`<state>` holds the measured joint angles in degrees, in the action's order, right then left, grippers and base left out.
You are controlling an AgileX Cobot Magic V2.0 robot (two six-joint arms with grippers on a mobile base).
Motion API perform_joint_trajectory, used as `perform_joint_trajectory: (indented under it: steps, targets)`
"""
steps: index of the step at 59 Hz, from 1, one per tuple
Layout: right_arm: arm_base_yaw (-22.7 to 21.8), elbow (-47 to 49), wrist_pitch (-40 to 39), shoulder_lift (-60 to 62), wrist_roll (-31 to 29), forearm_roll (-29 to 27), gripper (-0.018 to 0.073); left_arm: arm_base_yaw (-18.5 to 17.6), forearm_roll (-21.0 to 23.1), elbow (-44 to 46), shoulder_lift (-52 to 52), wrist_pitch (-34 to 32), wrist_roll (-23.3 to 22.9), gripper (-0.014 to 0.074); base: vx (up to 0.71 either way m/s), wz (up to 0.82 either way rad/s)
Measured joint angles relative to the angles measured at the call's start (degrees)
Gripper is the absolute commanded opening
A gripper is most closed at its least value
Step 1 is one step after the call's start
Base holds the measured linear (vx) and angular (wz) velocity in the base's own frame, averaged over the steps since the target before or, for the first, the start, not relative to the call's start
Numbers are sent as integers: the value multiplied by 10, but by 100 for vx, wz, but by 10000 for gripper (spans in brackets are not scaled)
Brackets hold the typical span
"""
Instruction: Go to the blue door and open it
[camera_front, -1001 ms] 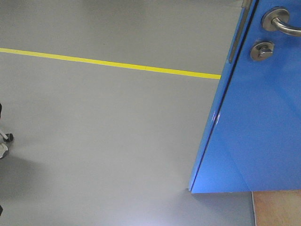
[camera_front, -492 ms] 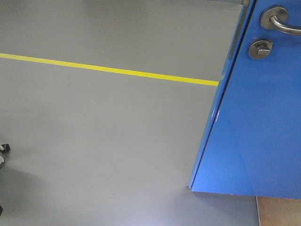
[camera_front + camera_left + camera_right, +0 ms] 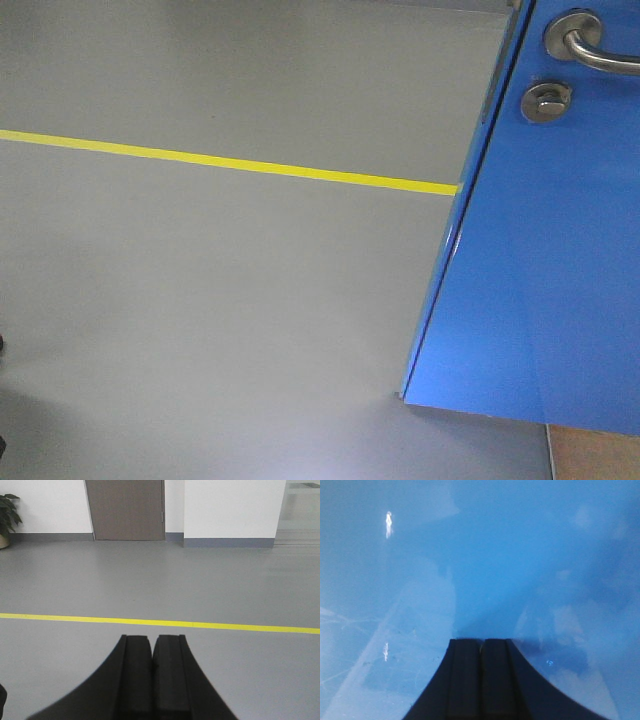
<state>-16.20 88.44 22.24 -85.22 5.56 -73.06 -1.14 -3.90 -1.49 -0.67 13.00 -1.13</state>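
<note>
Front view: blue door (image 3: 540,270) fills right side, swung ajar w/ lever handle (image 3: 585,45) & thumb-turn lock (image 3: 546,101) at top; yellow floor line (image 3: 230,165) runs left of it. Left hand (image 3: 152,652) pressed together over grey floor. Right hand (image 3: 482,652) pressed together, tips right up against door panel.

The large glossy bright-blue door panel (image 3: 545,250) stands at the right of the front view, on the grey floor (image 3: 220,300). Its silver lever handle (image 3: 585,45) sits near the door's top, with the round silver thumb-turn lock (image 3: 546,101) just below it. The yellow floor line (image 3: 230,165) runs leftward from the door's dark edge strip (image 3: 455,240). In the left wrist view, a brown closed door (image 3: 125,510) lies beyond that line, a potted plant (image 3: 7,517) to its left. The right gripper (image 3: 481,647) points at the blue door, close before it.
</note>
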Motion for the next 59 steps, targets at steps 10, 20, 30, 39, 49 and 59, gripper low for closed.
perform_joint_trajectory:
  steps: [10,20,30,39,49,59]
  targets:
    - [0,0,0,0,0,0,11,0,0,0,0,0,0,73,15,-7]
    - [0,0,-2,-2,0,-1,11,0,0,0,0,0,0,73,12,-10]
    - [0,0,-1,-5,0,-1,11,0,0,0,0,0,0,73,8,-11]
    - [0,0,-5,-6,0,-1,11,0,0,0,0,0,0,73,5,-8]
    - [0,0,-5,-6,0,-1,11,0,0,0,0,0,0,73,2,-4]
    - [0,0,-4,-6,0,-1,11,0,0,0,0,0,0,73,0,-1]
